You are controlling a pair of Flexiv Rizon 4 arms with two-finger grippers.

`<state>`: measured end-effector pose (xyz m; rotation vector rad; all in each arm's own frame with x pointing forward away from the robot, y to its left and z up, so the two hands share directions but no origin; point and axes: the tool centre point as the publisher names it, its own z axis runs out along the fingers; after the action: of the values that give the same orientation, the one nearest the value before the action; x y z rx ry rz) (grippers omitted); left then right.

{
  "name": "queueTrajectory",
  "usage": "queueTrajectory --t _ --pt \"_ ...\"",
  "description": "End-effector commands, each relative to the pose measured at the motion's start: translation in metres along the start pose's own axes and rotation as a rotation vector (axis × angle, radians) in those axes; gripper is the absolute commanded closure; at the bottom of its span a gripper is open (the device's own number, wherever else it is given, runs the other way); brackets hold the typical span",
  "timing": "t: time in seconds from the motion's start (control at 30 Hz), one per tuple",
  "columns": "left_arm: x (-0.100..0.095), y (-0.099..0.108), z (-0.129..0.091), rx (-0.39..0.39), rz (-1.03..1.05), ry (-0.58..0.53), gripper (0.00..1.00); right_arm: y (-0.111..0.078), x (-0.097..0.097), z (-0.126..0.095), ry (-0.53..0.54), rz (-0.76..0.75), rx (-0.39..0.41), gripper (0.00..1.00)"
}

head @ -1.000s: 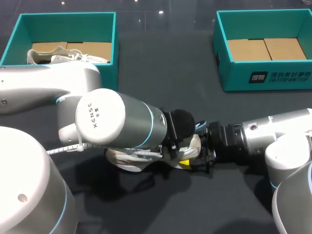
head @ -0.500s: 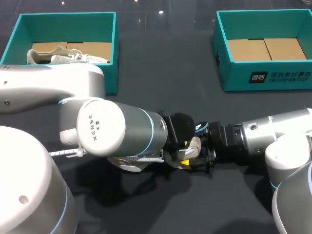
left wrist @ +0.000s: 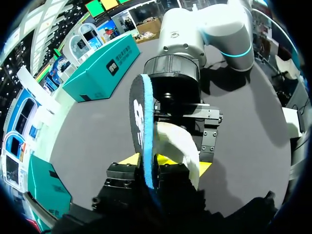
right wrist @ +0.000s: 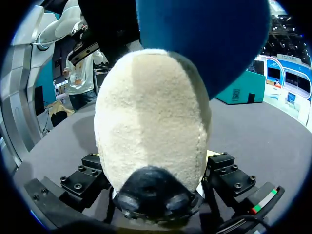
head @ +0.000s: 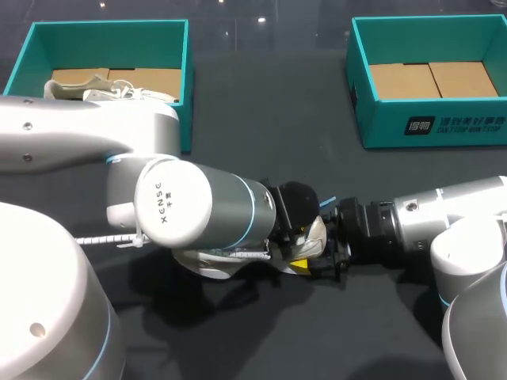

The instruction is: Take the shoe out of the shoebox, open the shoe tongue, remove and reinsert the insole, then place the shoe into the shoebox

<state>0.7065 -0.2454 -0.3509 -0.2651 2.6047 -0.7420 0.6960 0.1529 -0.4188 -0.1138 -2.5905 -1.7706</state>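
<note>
Cream fleece shoe (head: 317, 236) lies lower centre on my dark grey counter (head: 261, 119), clenched by right end effector (right wrist: 158, 185); left end effector (left wrist: 147, 161) grips its blue insole (left wrist: 138, 117). Teal cardboard shoebox (head: 111, 24) upper left, twin (head: 436, 123) upper right.

Both arms are chunky silver-grey tubes with thin light-blue rings at the joints. The left arm (head: 230, 210) has a round white end cap (head: 173, 202) with dark lettering, plus a ribbed white cable (head: 107, 239) tied on below it. The right arm (head: 444, 218) goes from silver into a black ribbed wrist collar (head: 372, 229). The left hand (left wrist: 146, 163) is black with bright yellow fingertips (left wrist: 127, 159). The right hand (right wrist: 156, 187) is all black blocks dotted with hex screws (right wrist: 74, 186), with a tiny green, white and red striped tag (right wrist: 263, 200) on one side.
</note>
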Motion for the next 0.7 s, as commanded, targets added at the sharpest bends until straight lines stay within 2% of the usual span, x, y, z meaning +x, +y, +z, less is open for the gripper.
queueTrajectory --t 0.03,0.23,0.5,0.7 --pt "-0.002 0.003 -0.002 0.011 -0.003 0.014 1.00 -0.002 0.000 0.002 -0.001 0.001 0.003 1.00" --pt "-0.002 -0.008 -0.019 0.006 -0.001 0.094 1.00 -0.002 0.000 0.002 -0.001 0.001 0.003 1.00" --pt "0.001 -0.041 -0.043 -0.058 0.016 0.204 1.00 -0.002 0.000 0.002 -0.001 0.001 0.003 1.00" --pt "0.003 -0.063 -0.056 -0.104 0.009 0.332 1.00 -0.002 0.000 0.002 -0.001 0.001 0.003 1.00"
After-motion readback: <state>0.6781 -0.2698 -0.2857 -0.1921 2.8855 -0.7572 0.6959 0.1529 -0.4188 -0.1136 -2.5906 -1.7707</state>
